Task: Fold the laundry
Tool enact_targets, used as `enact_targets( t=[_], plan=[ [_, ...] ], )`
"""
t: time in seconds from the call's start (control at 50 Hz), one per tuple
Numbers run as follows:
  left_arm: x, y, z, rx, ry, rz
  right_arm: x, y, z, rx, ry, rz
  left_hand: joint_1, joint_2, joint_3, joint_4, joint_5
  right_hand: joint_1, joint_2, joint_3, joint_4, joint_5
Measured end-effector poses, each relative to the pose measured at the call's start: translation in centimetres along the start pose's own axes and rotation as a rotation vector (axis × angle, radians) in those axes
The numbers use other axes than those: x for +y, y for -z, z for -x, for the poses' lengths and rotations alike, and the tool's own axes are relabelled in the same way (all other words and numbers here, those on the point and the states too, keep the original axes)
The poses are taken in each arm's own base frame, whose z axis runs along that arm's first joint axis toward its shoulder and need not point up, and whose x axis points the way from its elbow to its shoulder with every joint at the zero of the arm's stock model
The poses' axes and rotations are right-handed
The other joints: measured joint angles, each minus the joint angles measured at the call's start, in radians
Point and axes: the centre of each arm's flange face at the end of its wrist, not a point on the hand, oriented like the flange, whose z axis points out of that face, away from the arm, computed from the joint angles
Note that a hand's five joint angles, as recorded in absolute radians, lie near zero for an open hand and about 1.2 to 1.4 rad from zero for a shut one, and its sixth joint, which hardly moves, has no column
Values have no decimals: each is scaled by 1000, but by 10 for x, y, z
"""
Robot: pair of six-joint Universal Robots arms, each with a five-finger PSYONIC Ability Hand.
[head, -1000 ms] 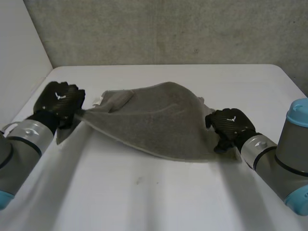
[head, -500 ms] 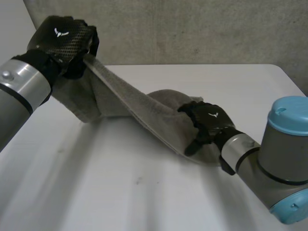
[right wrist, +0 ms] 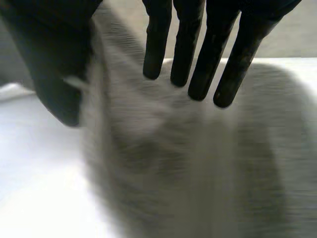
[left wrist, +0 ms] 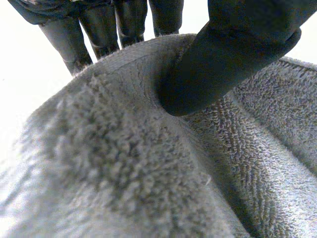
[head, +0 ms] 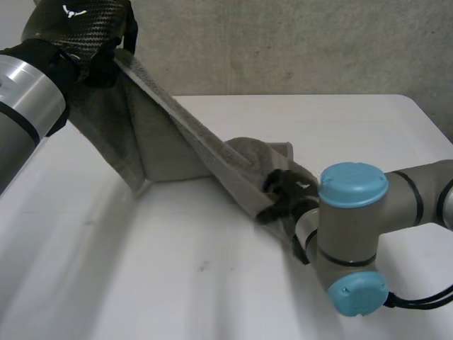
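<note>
A grey towel [head: 170,152] hangs stretched from my raised left hand [head: 78,28] down to the white table [head: 141,283], where its far end lies bunched. In the left wrist view the thumb [left wrist: 228,54] presses the towel's thick edge [left wrist: 124,163] against the fingers [left wrist: 99,29], so this hand is shut on a corner. My right hand [head: 287,190] sits low on the taut sloping edge, near the bunched end. Its fingers [right wrist: 198,54] are straight and spread from the thumb [right wrist: 54,64], with the towel [right wrist: 198,163] running between and below them.
My right arm's blue-capped elbow [head: 352,185] stands in front of the towel's near right end. A grey wall [head: 283,42] rises behind the table's far edge. Bare table lies in front of the towel and to its right.
My left hand has lifted its corner higher. My right hand has slid inward along the towel's edge, and its arm has swung across in front.
</note>
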Motion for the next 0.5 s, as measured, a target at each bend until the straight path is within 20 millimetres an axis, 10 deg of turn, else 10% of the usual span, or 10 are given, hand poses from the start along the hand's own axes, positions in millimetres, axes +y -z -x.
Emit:
enact_targets(
  t=[0.1,0.26,0.5],
  plan=[
    [9,-2,13,-35,4,28,-30,-9,-44,133,40,-96,0,0,0,0,0,388,469,464,458,438],
    [33,-3,33,-90,0,99,-66,-6,-87,191,174,-177,0,0,0,0,0,427,554,559,568,516],
    [69,12,41,-105,10,249,-143,50,-70,110,600,-227,2,0,0,0,0,427,554,559,571,523]
  ],
)
